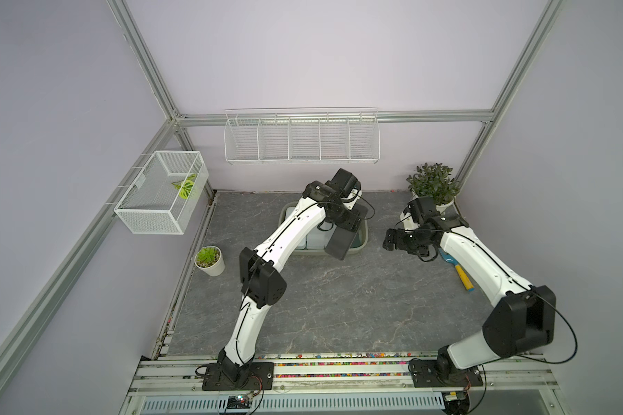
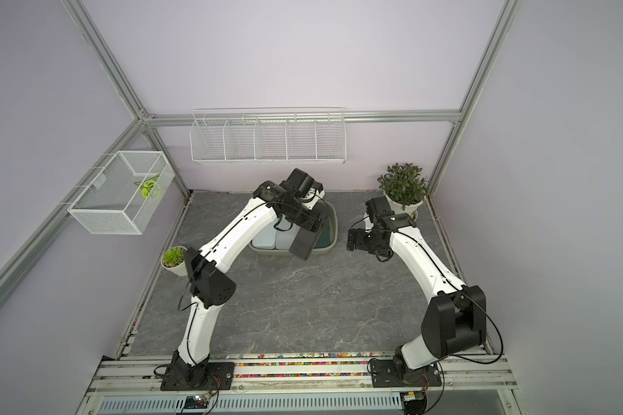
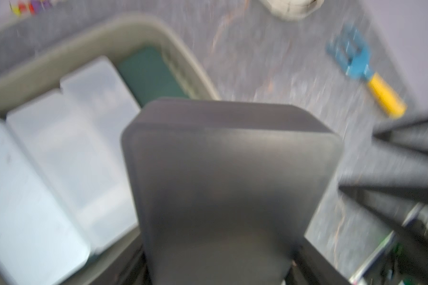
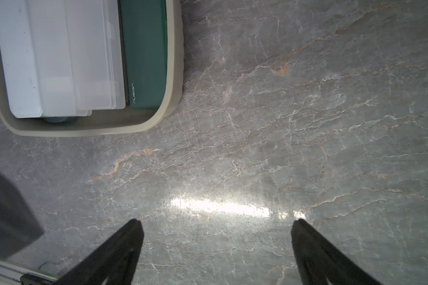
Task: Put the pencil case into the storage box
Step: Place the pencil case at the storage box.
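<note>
The left claw [image 1: 348,225] grips one end of the dark grey pencil case [image 1: 340,243]. The case hangs tilted, its free end pointing towards the lower part of the frame in both top views. It sits in the air over the lower right corner of the storage box [image 1: 364,237], not yet inside it. In the left wrist view, which is blurred, the case [image 3: 227,185] fills the middle and hides the fingers that hold it.

The storage box [image 4: 176,61] stands on the grey marbled worktop [image 1: 339,305], just below the centre of the frame in both top views. It already holds pale translucent cases [image 4: 72,61] lying side by side, with a dark green case [image 4: 145,49] beside them along the box wall.

The right claw [image 4: 216,220] is spread wide and carries nothing, with bare worktop showing between its two black fingers [image 4: 124,249]. In a top view it [image 1: 392,240] hovers to the right of the box, well apart from the rim.

A rake with a blue head and yellow handle [image 1: 459,269] lies on the worktop by the right arm. A leafy potted plant [image 1: 434,185] stands at the upper right corner of the worktop.
</note>
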`<state>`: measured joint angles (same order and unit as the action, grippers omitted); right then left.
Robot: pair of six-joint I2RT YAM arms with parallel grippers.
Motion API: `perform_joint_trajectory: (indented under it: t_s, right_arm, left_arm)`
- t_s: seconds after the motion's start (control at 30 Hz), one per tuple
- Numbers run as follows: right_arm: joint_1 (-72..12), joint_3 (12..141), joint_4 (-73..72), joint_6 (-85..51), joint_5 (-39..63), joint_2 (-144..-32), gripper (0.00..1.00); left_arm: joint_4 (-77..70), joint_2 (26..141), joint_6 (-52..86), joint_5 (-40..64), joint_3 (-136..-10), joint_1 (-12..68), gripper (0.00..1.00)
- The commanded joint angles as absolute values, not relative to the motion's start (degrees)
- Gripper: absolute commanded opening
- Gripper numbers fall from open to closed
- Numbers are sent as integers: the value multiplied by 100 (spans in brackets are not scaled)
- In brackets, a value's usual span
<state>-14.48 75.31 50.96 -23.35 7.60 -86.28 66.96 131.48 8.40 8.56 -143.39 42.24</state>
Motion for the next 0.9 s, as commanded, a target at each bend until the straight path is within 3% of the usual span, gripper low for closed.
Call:
perform_joint_trajectory:
  t_s: [0.0, 0.13, 0.3, 0.5, 0.87]
  right_arm:
    - [-1409, 7291, 5113, -2497, 886, -8395, 98]
    - [-1415, 7212, 5035, -2645, 967, -8295, 98]
    - [-1415, 7231, 5009, -2621, 993, -8236, 98]
    - [-1395, 7070, 4995, -2595, 982, -8178, 98]
    - [-1384, 6814, 4931, -2634, 1063, -8069, 98]
  left_arm:
    - [6131, 13680, 1682, 1321, -14713, 4125, 76]
    - [4763, 13571, 2106, 1285, -13931, 4092, 76]
    - [4067, 13757, 2391, 1200, -13957, 3969, 77]
    - [4224, 14438, 2509, 1127, -14694, 3932, 78]
    - [4554, 14657, 2175, 625, -14800, 3806, 78]
